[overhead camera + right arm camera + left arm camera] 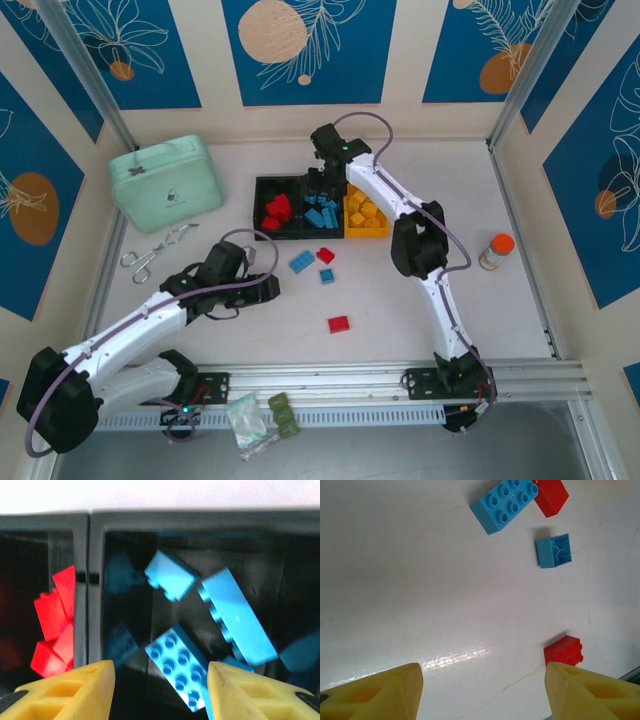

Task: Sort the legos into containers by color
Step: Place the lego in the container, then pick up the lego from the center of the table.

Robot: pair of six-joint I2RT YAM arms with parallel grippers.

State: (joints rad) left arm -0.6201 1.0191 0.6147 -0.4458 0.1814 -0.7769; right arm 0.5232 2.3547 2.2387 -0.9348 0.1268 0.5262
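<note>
Black bins [257, 205]: two, joined in a row with a yellow-orange bin [366, 235], upper centre of the top view.
Bin contents: red legos [277, 210] in the left bin, blue legos [322, 213] in the middle bin, yellow legos [366, 212] in the yellow-orange bin.
Loose legos: four on the white table [400, 330], below the bins.
Cluster: a blue eight-stud brick [301, 262] and a red brick [325, 255] just beside it; a small blue brick [554, 551] lies hollow side up, near them.
Lone red brick [339, 323]: lower centre, well apart from the cluster.
Left gripper [480, 690]: left of centre in the top view, fingers apart, nothing between them. The lone red brick sits just above the right-hand fingertip [585, 690] in the wrist view.
Right gripper [160, 690]: over the middle bin, fingers apart and empty, blue legos below.
Surroundings: mint-green case [165, 182] at upper left; orange-capped bottle [496, 251] at right.
</note>
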